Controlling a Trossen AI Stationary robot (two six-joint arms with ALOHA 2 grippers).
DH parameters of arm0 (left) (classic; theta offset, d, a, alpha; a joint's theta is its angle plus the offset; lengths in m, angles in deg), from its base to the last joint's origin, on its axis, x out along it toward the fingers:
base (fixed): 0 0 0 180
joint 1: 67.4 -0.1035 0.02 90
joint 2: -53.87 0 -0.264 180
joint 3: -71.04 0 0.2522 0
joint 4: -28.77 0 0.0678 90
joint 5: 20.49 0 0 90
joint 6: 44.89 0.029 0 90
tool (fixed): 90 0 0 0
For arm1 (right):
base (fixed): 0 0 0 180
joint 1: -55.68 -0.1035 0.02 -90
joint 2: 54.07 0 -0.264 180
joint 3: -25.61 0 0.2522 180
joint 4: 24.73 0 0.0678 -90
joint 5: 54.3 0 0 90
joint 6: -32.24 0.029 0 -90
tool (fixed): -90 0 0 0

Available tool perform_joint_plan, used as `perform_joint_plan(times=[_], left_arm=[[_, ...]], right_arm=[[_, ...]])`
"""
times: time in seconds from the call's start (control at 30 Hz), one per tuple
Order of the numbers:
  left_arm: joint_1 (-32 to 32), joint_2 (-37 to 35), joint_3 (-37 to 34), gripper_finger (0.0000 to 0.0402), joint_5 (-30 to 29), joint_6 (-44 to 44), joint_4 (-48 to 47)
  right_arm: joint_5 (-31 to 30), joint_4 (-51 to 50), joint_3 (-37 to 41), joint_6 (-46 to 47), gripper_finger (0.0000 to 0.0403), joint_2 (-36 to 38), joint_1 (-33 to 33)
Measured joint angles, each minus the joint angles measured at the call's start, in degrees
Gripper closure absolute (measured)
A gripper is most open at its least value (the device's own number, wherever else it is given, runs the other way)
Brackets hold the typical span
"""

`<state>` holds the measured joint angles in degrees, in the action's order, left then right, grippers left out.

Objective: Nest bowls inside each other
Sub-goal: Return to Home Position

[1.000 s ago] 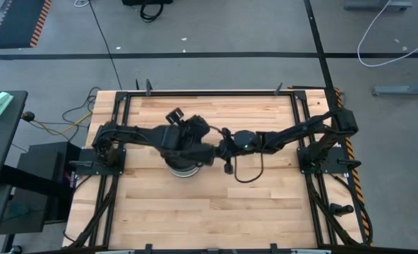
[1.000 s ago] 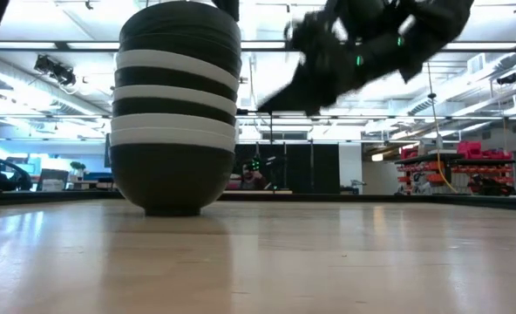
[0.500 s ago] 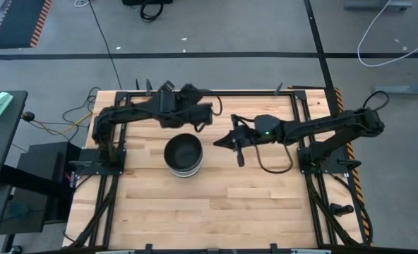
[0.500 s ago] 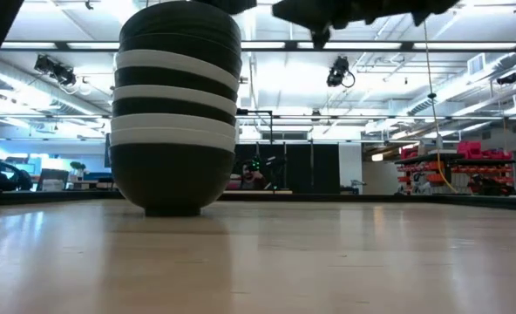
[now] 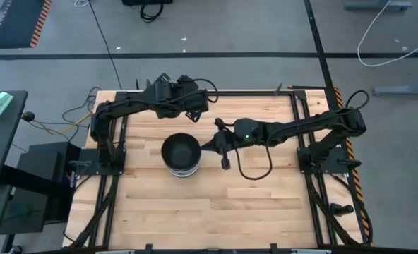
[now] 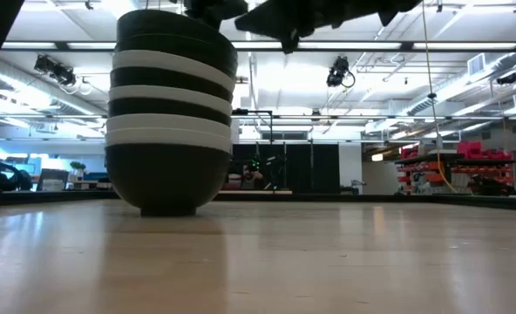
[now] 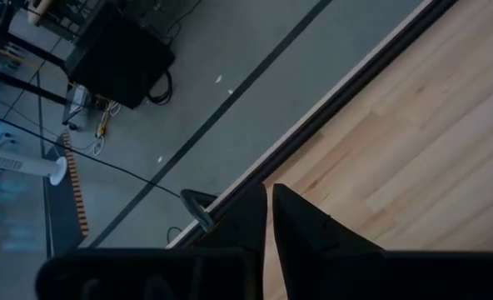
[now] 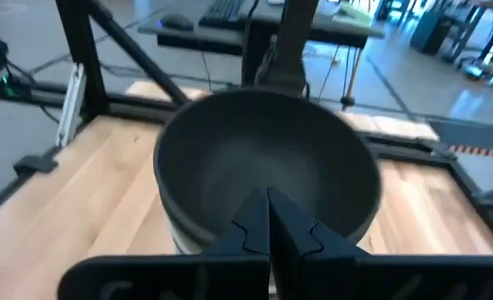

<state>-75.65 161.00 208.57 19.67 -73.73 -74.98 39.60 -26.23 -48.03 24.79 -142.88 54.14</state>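
The wooden table [image 5: 216, 212] fills the middle of the high view, with an arm mounted at each side edge. The right arm reaches in from 3 o'clock. The right gripper [image 5: 210, 145] hangs at 3 o'clock of the stack of bowls [image 5: 181, 155], just beside its rim and above table level, with its fingers [image 8: 290, 227] pressed together on nothing. The left arm bends toward the table's 12 o'clock edge. The left gripper [image 5: 198, 106] sits at 12 o'clock of the stack, well apart from it, its fingers [image 7: 301, 223] drawn narrow with only a slit between them, empty.

The stack stands upright a little toward 10 o'clock from the table's middle. In the low view it shows alternating black and white bands on a black bottom bowl, though the exact count is hard to make out. The top bowl [image 8: 267, 162] is black and opens upward.
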Motion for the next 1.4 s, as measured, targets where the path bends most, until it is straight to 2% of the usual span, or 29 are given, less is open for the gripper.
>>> perform_joint_plan(times=[0.23,0.43,0.57,0.7,0.8,0.93,1.17,1.4], left_arm=[[0.00,0.00,0.00,0.0364,-0.02,0.69,-0.02],[2.22,-1.79,-0.02,0.0363,2.09,-3.16,-0.08],[7.18,-1.97,-0.02,0.0369,1.28,-5.10,0.09],[13.47,-2.16,-0.02,0.0375,-4.10,-6.82,0.10],[17.82,-2.16,-0.02,0.0376,-4.84,-6.81,0.14],[22.46,-2.16,-0.02,0.0372,-5.33,-9.42,0.14],[30.14,-2.16,-0.02,0.0366,-6.60,-9.87,0.08],[36.77,-3.16,-0.02,0.0386,-9.58,-11.48,0.01]], right_arm=[[-1.40,0.65,-0.24,-0.37,0.0403,1.71,-0.49],[-12.91,-6.95,0.72,-3.52,0.0403,6.73,-0.30],[-13.44,-9.14,5.54,-3.35,0.0403,9.44,-0.18],[-13.29,-7.46,9.83,-2.48,0.0403,16.38,-1.10],[-13.52,-8.62,12.42,-1.44,0.0403,21.96,-2.45],[-13.28,-10.43,13.29,0.30,0.0403,29.57,-5.14],[-14.95,-18.05,13.44,4.32,0.0403,36.66,-10.90],[-16.73,-22.03,13.49,4.42,0.0403,42.65,-16.24]])
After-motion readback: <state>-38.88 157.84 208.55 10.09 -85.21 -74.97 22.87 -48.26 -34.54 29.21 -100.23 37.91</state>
